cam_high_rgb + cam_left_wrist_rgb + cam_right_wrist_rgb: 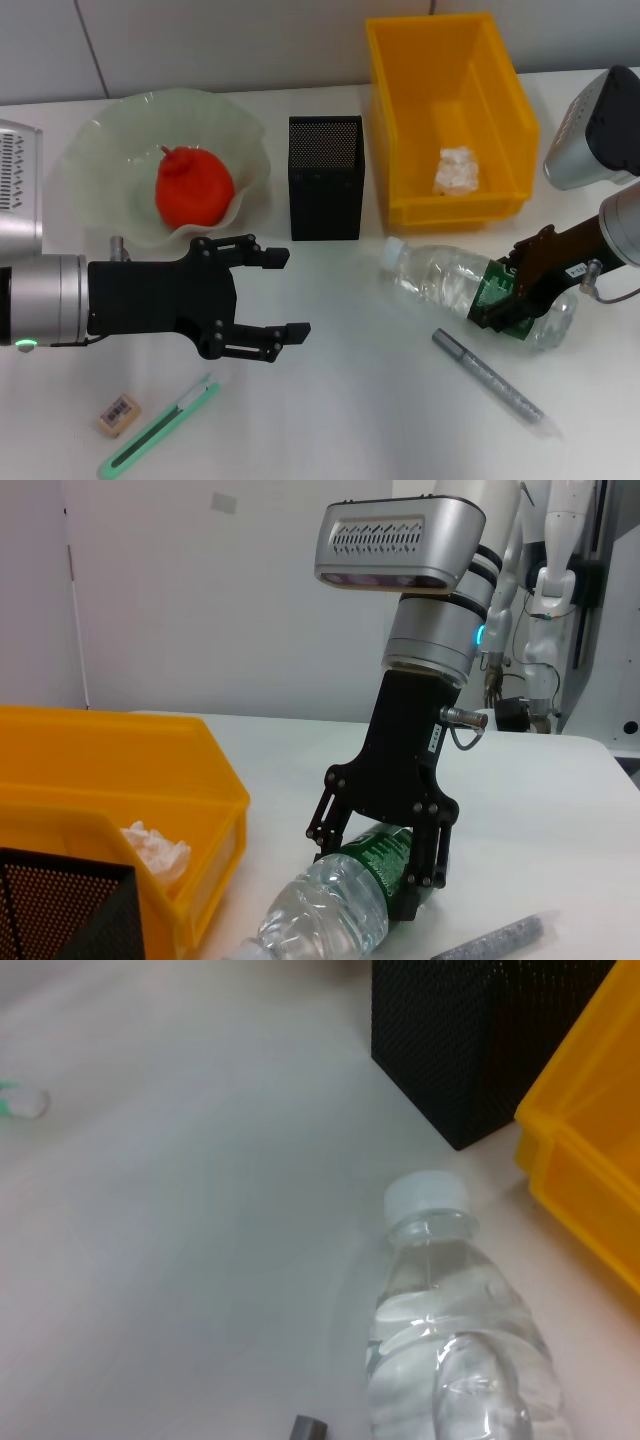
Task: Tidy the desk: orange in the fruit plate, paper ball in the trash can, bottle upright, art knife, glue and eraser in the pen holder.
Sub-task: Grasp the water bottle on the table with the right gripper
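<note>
A clear bottle (440, 280) with a green label lies on its side on the table, its white cap (427, 1195) pointing toward the black mesh pen holder (326, 177). My right gripper (505, 300) is shut on the bottle (330, 910) at the label, one finger on each side. The left gripper (295, 294) hovers open and holds nothing, in front of the fruit plate (100, 150), which has the orange (193, 187) in it. The paper ball (457, 170) lies in the yellow trash can (400, 120). On the table lie the green art knife (160, 427), the eraser (119, 414) and the grey glue (490, 380).
The pen holder stands between the plate and the trash can. The knife and eraser are near the front left edge, below the left gripper. The glue lies just in front of the bottle.
</note>
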Controlling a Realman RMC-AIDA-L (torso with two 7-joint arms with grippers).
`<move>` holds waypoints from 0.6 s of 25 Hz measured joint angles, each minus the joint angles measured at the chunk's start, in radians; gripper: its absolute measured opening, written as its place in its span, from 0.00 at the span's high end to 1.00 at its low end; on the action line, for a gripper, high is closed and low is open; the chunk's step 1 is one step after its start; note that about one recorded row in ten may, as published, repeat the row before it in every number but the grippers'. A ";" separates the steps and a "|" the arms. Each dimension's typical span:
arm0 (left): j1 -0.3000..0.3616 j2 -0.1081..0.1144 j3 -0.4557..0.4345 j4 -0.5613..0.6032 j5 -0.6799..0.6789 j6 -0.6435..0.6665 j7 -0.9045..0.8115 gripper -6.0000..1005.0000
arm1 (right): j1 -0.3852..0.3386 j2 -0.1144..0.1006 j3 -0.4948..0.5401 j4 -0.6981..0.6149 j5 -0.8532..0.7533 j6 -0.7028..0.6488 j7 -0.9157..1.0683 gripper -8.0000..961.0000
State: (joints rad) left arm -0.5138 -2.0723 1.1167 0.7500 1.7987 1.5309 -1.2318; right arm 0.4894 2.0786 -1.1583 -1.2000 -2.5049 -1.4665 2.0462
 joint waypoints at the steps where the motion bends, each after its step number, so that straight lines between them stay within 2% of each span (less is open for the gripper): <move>1: 0.000 0.000 0.000 0.000 0.000 0.000 0.000 0.14 | 0.000 0.000 0.000 0.000 0.000 0.000 0.003 0.19; 8: 0.000 0.000 0.000 0.000 0.001 0.000 0.000 0.14 | 0.003 0.001 -0.002 0.000 -0.025 0.006 0.011 0.19; 15: 0.000 0.001 0.000 -0.007 0.001 0.000 0.010 0.14 | 0.005 0.001 -0.048 0.002 -0.029 0.013 0.011 0.19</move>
State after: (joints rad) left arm -0.5138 -2.0709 1.1167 0.7426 1.8000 1.5310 -1.2219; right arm 0.4941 2.0799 -1.2059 -1.1983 -2.5343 -1.4531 2.0575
